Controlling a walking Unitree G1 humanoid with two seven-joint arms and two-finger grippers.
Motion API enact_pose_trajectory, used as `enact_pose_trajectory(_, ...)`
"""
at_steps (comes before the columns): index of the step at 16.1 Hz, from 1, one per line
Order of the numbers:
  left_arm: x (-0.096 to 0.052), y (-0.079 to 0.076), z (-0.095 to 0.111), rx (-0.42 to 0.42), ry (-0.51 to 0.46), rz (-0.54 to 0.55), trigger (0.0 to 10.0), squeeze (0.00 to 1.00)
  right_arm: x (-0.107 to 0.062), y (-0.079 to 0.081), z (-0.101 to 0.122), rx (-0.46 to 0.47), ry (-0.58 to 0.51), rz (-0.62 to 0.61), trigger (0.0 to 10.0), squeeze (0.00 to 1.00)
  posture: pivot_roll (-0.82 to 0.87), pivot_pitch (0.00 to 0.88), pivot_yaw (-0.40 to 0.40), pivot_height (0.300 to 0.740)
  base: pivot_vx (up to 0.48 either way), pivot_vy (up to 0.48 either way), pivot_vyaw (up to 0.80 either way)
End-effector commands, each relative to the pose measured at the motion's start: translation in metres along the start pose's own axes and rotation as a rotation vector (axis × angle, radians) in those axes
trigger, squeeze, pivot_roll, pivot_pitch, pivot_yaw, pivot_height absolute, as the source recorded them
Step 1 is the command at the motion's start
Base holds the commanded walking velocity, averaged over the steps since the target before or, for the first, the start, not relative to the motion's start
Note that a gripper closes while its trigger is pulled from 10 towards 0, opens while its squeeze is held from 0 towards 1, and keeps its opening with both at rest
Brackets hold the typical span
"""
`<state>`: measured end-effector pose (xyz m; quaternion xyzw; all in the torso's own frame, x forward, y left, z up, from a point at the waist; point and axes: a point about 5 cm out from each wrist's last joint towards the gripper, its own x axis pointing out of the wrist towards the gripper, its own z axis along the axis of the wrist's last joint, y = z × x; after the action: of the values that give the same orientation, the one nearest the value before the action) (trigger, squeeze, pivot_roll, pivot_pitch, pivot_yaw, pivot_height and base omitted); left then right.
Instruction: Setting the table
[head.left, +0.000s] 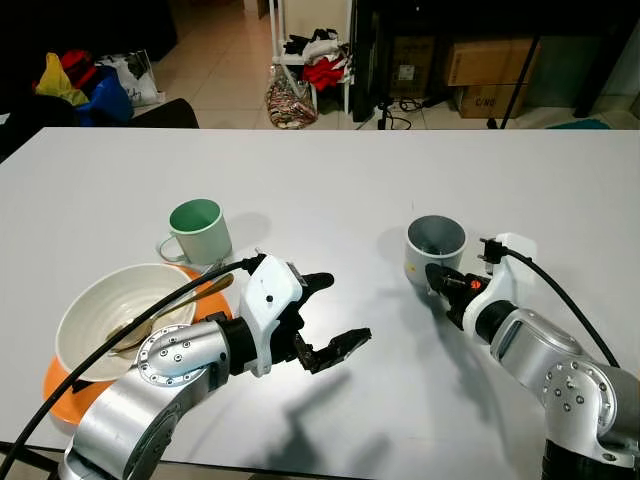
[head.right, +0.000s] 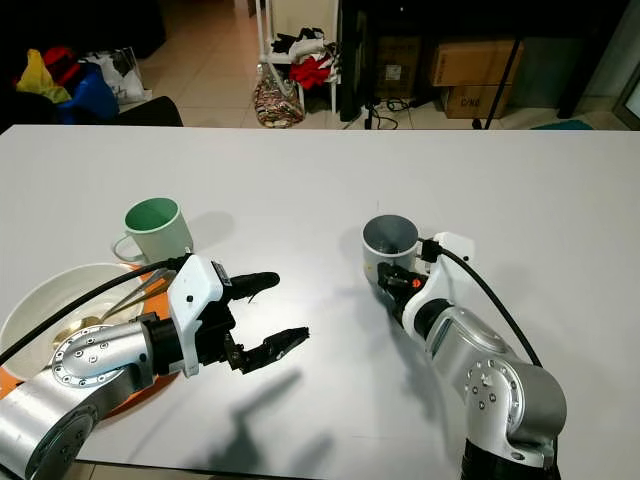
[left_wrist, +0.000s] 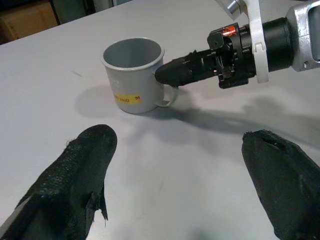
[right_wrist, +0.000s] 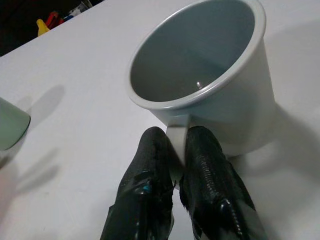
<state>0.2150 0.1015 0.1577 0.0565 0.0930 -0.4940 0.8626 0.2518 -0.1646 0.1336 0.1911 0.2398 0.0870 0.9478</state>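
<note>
A grey mug (head.left: 434, 245) stands upright on the white table (head.left: 330, 170), right of centre. My right gripper (right_wrist: 176, 145) is shut on the mug's handle (right_wrist: 176, 137), which is pinched between the two black fingers. In the left wrist view the grey mug (left_wrist: 132, 75) carries a yellow label. My left gripper (head.left: 332, 316) hovers open over bare table left of the mug, holding nothing. A green mug (head.left: 198, 232) stands at the left. Beside it a white bowl (head.left: 120, 320) holding a golden spoon (head.left: 170, 312) rests on an orange plate (head.left: 55, 385).
Beyond the table's far edge are a white rack with clothes (head.left: 315, 50), a patterned bag (head.left: 290, 100), cardboard boxes (head.left: 480, 60) and coloured bags (head.left: 85, 80) on a tiled floor. A dark chair back (head.left: 165, 115) stands at the far left edge.
</note>
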Motion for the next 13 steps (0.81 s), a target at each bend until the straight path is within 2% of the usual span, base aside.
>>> enact_pose_trajectory(1,-0.001,-0.002,0.001,0.005,0.007,-0.006,10.0,0.0,0.0,0.0,0.0,0.021,-0.008,0.019,10.0,0.66,0.09,0.0,0.074,0.74,0.0,0.0,0.0)
enact_pose_trajectory(2,-0.002,-0.002,0.001,0.005,0.007,-0.004,10.0,0.0,-0.001,0.001,0.0,0.018,-0.007,0.02,10.0,1.0,0.09,0.0,0.073,0.74,0.0,0.0,0.0)
enact_pose_trajectory(4,-0.002,-0.002,0.001,0.006,0.006,-0.003,10.0,0.0,-0.004,0.002,0.001,0.013,-0.014,0.022,10.0,1.0,0.1,0.0,0.072,0.74,0.0,0.0,0.0)
enact_pose_trajectory(8,-0.003,-0.002,0.001,-0.001,0.004,0.002,10.0,0.0,-0.029,0.0,0.0,-0.062,-0.002,0.006,10.0,1.0,0.09,0.0,0.083,0.74,0.0,0.0,0.0)
enact_pose_trajectory(11,-0.004,-0.001,0.001,-0.015,-0.006,0.015,10.0,0.0,-0.053,0.0,0.004,-0.151,0.037,0.049,10.0,1.0,0.08,0.0,0.088,0.74,0.0,0.0,0.0)
enact_pose_trajectory(13,-0.009,0.0,0.002,-0.028,-0.018,0.037,10.0,0.0,-0.068,0.003,0.01,-0.284,0.075,0.126,10.0,1.0,0.08,0.0,0.088,0.74,0.0,0.0,0.0)
